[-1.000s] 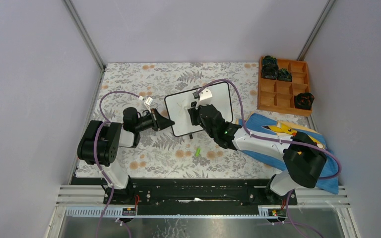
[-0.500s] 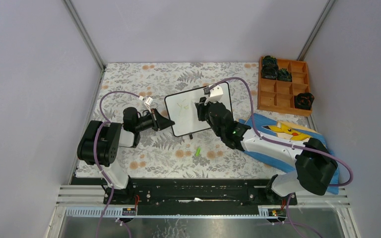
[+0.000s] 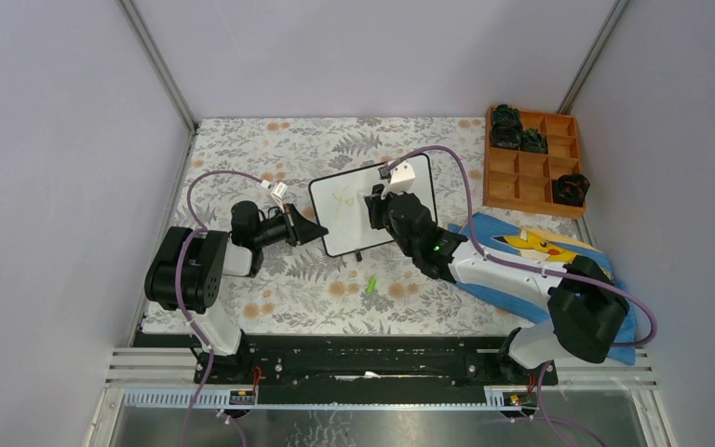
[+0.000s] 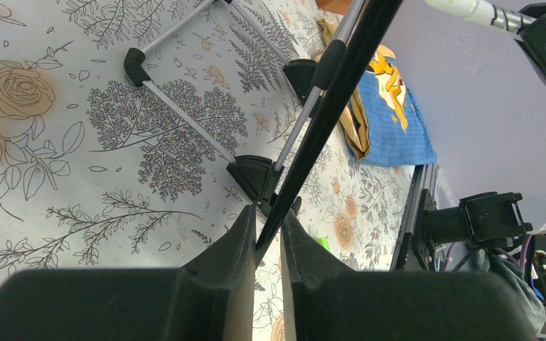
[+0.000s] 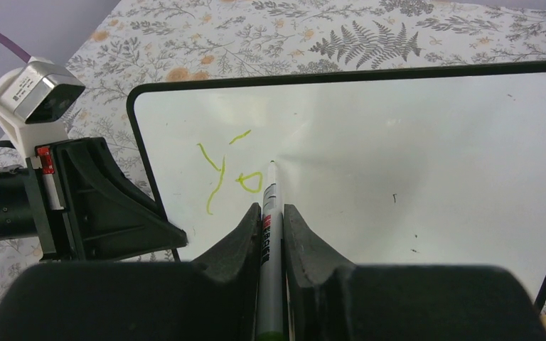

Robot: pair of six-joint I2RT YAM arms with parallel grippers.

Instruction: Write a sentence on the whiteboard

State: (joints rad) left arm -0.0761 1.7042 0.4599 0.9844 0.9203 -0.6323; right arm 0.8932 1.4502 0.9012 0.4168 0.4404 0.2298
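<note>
The whiteboard point(image 3: 340, 222) stands tilted on its small black feet point(image 4: 256, 174) in mid table. My left gripper point(image 3: 315, 231) is shut on the board's left edge point(image 4: 327, 106), whose thin black frame runs between the fingertips of the left gripper point(image 4: 268, 213). My right gripper point(image 5: 271, 207) is shut on a grey marker point(image 5: 270, 213). The marker's tip is at the board's face point(image 5: 398, 156), just right of green strokes reading "Yo" point(image 5: 220, 170), the start of the sentence. From above, the right gripper point(image 3: 378, 201) hangs over the board's middle.
A green marker cap point(image 3: 370, 285) lies on the flowered cloth in front of the board. A wooden compartment tray point(image 3: 532, 158) holding black items sits at the back right. A blue cloth with a yellow cartoon figure point(image 3: 540, 251) lies under the right arm.
The right gripper has moved slightly right across the board with the marker, just right of the green strokes at the upper left. The left gripper kept its hold on the board's edge.
</note>
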